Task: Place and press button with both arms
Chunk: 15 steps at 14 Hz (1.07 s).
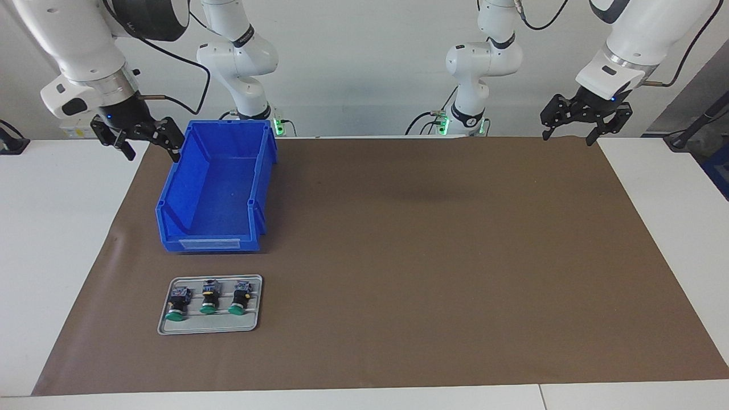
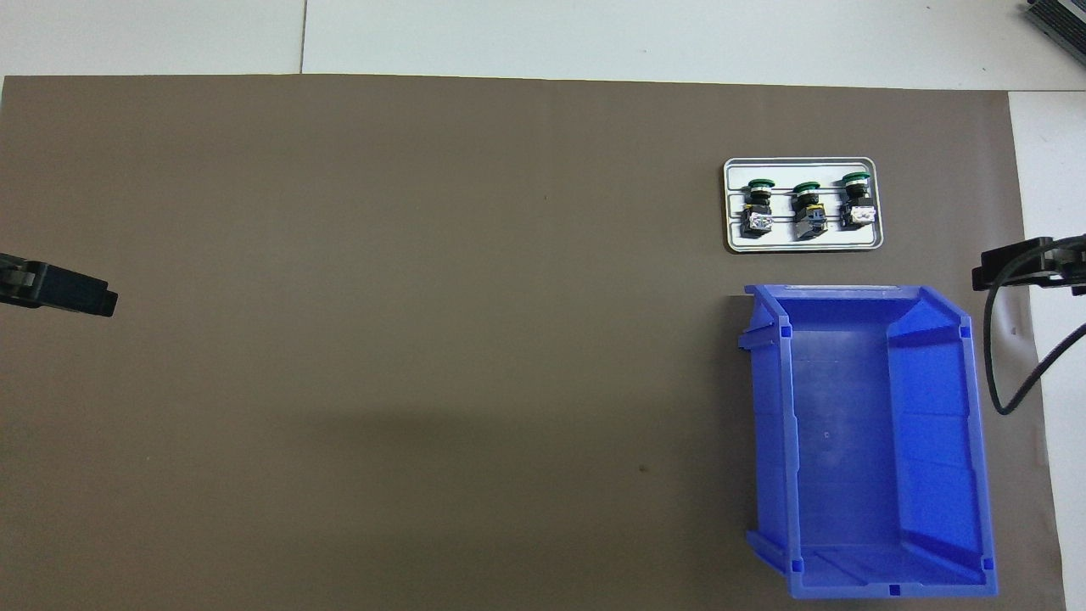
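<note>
table (image 1: 51, 239): white top, mostly covered by a big brown mat (image 1: 398, 256) that runs under both claws' ends

left arm (image 1: 638, 40): waiting, raised at its own end of the table

right arm (image 1: 74, 51): same deal, parked up at its end

bin (image 1: 216, 188): blue plastic box, nothing inside, sitting on the mat just beside the right claw and a bit lower than it, well apart from the left claw; its low open end points away from the robots

tray (image 1: 209, 326): small grey one on the mat, farther from the robots than the bin, toward the right claw's end of the table

left claw (image 1: 586, 122): fingers spread wide, holding nothing, hanging over the mat's edge at its end; far from the tray

right claw (image 1: 139, 136): also spread, nothing in it, hanging over the mat's edge right next to the bin's low end

buttons (image 1: 208, 297): three little green-capped ones lying side by side in the tray, caps pointing away from the robots, none touched by either claw, closer to the right claw than the left
</note>
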Each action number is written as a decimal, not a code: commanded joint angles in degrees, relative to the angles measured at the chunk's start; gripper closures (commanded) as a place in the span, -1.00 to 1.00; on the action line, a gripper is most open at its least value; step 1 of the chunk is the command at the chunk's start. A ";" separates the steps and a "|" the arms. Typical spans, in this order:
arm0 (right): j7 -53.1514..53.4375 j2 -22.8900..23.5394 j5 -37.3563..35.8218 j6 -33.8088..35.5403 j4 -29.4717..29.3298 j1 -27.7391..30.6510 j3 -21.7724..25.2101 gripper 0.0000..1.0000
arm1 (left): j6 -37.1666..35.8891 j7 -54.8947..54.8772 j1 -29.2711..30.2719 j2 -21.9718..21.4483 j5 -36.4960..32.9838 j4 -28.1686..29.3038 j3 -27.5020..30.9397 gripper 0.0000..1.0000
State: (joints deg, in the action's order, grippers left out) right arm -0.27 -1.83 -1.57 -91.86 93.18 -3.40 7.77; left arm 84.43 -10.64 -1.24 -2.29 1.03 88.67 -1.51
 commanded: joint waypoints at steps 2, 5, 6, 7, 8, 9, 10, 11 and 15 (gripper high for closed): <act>0.18 -1.33 -0.36 0.72 1.21 0.15 -0.30 -1.00 | 0.73 0.53 0.27 -1.40 -0.68 1.68 -0.33 -1.00; 0.18 -1.33 -0.36 0.72 1.21 0.15 -0.30 -1.00 | 0.73 0.53 0.18 -1.40 -0.68 1.59 -0.33 -1.00; 0.18 -1.33 -0.36 0.54 1.21 0.15 -0.30 -1.00 | 0.73 0.62 0.27 -1.40 -0.68 1.59 -0.33 -1.00; -0.34 -1.33 -0.36 0.37 1.13 0.32 -0.30 -1.00 | 0.65 0.62 0.27 -1.40 -0.68 1.59 -0.33 -1.00; -0.35 -1.33 -0.54 0.19 1.13 0.32 -0.30 -1.00 | 0.64 0.53 0.27 -1.40 -0.68 1.59 -0.33 -1.00; -0.43 -1.33 -0.71 -0.51 1.21 0.15 -0.30 -1.00 | 0.73 0.53 0.27 -1.40 -0.68 1.59 -0.33 -1.00; -1.04 -1.24 -0.71 -0.69 1.13 0.15 -0.30 -1.00 | 0.73 0.53 0.27 -1.40 -0.68 1.59 -0.33 -1.00; -1.40 -1.24 -0.19 -0.60 1.13 0.06 -0.30 -1.00 | 0.73 0.53 0.27 -1.40 -0.68 1.59 -0.33 -1.00; -1.93 -1.07 0.25 -2.78 1.21 0.85 -0.22 -1.00 | 0.64 0.53 0.27 -1.40 -0.68 1.59 -0.33 -1.00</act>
State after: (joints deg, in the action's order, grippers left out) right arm -0.83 -1.85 -1.53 -92.53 93.21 -3.38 7.70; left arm 84.43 -10.64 -1.24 -2.29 1.03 88.67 -1.51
